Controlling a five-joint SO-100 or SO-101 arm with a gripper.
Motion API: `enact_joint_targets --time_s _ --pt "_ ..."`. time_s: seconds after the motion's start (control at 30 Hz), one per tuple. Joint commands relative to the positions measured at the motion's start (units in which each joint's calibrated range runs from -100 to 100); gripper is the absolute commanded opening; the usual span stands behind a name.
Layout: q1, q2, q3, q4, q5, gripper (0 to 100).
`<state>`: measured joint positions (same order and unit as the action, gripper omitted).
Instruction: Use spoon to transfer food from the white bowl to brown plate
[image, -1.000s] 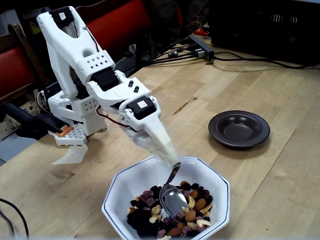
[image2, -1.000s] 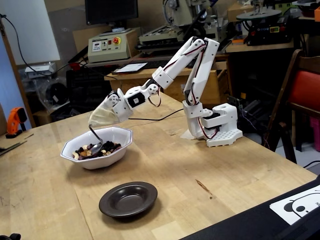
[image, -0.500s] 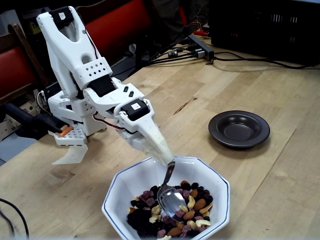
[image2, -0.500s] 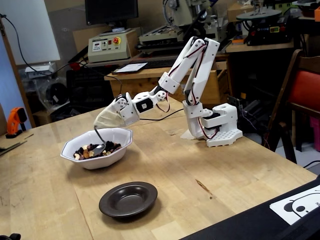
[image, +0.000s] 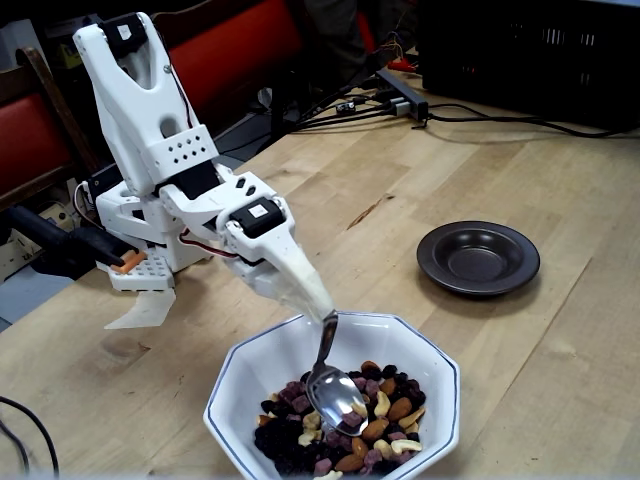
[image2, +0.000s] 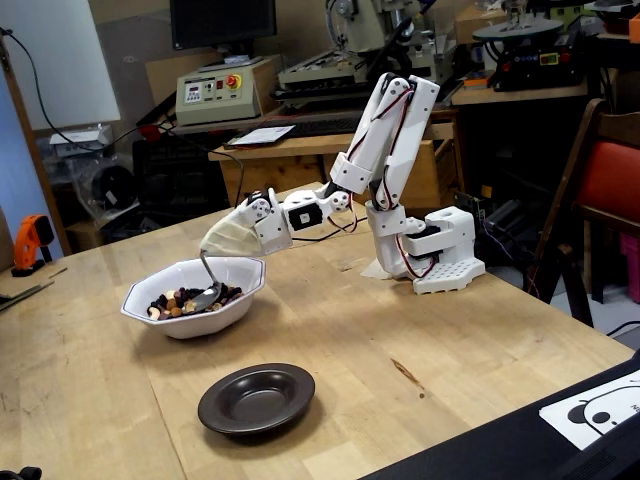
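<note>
The white bowl (image: 238, 364) stands at the table's front edge, and the food (image: 378, 430) fills its near half. The spoon (image: 334, 393) hangs nearly upright from my gripper (image: 323, 313), which is shut on its handle; the pale-wrapped fingers hide the grip itself. Its shiny scoop rests on the mix near the bowl's middle. In the other fixed view the gripper (image2: 206, 251) hovers over the white bowl (image2: 192, 320), with the spoon (image2: 207, 291) dipping into the food (image2: 172, 301). The brown plate (image: 478, 257) lies bare to the right; it is the brown plate (image2: 256, 398) in front of the bowl there.
The arm's white base (image: 150, 225) is clamped at the table's left edge, with a loose white part (image: 141, 309) beside it. Cables (image: 480, 118) and a black box (image: 530, 50) run along the back. A red chair (image2: 605, 190) stands behind the base.
The arm has folded back toward its base, dragging the spoon across the food toward the bowl's middle. The spoon handle now stands steeper than a second ago.
</note>
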<state>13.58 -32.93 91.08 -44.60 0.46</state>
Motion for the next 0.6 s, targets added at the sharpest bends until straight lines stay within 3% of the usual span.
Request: enact_joint_targets --time_s 0.0,0.57 --pt "-0.4 -1.0 0.9 -4.1 0.0 3" --pt "-0.4 -1.0 2.1 -9.6 0.0 3"
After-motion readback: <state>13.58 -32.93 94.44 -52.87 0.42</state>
